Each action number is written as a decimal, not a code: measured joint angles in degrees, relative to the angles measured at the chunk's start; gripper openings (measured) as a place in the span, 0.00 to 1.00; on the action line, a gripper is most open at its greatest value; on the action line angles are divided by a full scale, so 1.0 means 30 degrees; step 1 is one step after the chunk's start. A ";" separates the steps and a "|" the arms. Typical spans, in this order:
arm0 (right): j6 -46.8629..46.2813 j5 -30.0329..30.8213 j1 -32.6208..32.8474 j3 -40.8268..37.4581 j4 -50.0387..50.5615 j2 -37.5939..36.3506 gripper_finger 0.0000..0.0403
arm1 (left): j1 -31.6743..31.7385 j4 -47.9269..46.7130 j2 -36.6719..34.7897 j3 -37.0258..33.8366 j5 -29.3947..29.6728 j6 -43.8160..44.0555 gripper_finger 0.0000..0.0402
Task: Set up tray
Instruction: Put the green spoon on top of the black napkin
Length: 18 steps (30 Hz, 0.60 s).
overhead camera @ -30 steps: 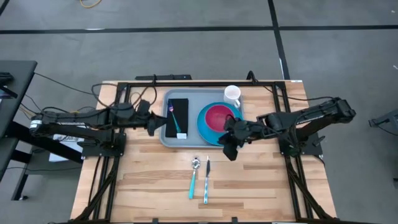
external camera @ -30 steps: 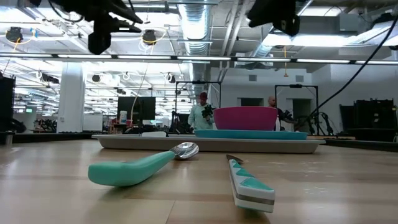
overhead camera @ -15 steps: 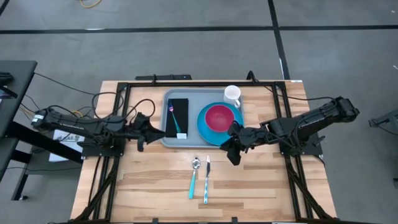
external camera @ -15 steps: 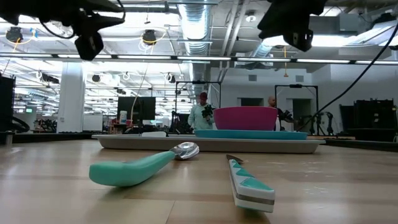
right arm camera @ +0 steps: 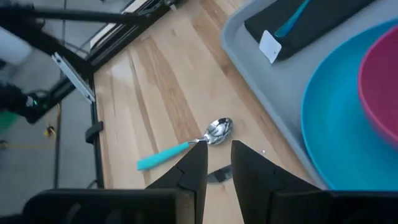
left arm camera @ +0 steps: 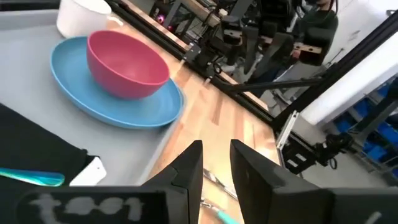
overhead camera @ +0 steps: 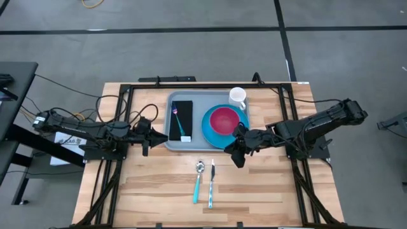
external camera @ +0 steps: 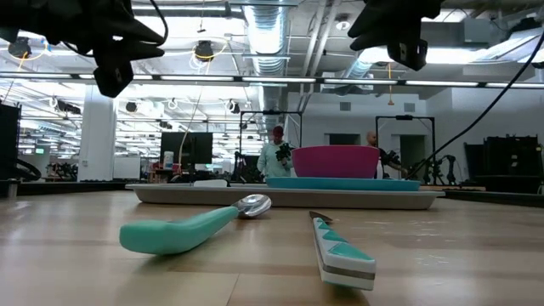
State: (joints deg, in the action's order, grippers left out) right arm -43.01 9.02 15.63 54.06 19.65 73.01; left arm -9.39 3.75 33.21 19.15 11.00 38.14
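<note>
The grey-blue tray (overhead camera: 205, 102) lies at the table's far middle. It carries a black napkin (overhead camera: 181, 121) with a teal fork on it, a round blue plate (overhead camera: 210, 130) with a pink bowl (overhead camera: 224, 119) on it, and a white mug (overhead camera: 237, 97). A teal-handled spoon (overhead camera: 198, 180) and a knife (overhead camera: 211, 184) lie flat on the wood just near of the tray. My left gripper (overhead camera: 146, 135) hovers part open off the tray's left edge. Above the tray's near right corner, my right gripper (overhead camera: 236, 154) is also part open, with the spoon (right arm camera: 186, 147) below it.
Black frame rails run along the table's left, right and far edges. Bare wood lies on both sides of the spoon and knife (external camera: 340, 251). In the low view, people stand in the room far beyond the tray (external camera: 289, 197).
My left gripper has drawn back from the tray's left edge toward the table's left and near side and has come lower. My right gripper has dropped a little over the tray's near right corner. Nothing on the table has moved.
</note>
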 joint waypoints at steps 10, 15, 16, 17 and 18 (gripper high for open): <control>-0.7648 -0.0022 0.0064 0.0007 0.0047 0.0369 0.16 | 0.0007 0.0132 0.0036 -0.0004 -0.2849 -0.0993 0.17; -1.0915 -0.0036 0.0781 0.0246 0.0097 0.2222 0.16 | 0.0007 0.0159 0.0036 0.0001 -0.3141 0.1872 0.17; -1.1528 -0.0042 0.0983 0.0529 0.0065 0.2855 0.16 | 0.0007 0.0101 0.0036 0.0000 -0.3318 0.1878 0.17; -1.2105 -0.0058 0.1195 0.0865 0.0023 0.3522 0.16 | 0.0007 0.0046 0.0039 -0.0001 -0.3526 0.1875 0.17; -1.2713 -0.0058 0.1411 0.1252 0.0126 0.4161 0.16 | 0.0007 0.0010 0.0044 0.0001 -0.3754 0.1878 0.17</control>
State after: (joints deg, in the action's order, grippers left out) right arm -81.15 8.84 19.86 57.82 20.03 85.50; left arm -9.37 3.78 33.34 19.15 -0.27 43.77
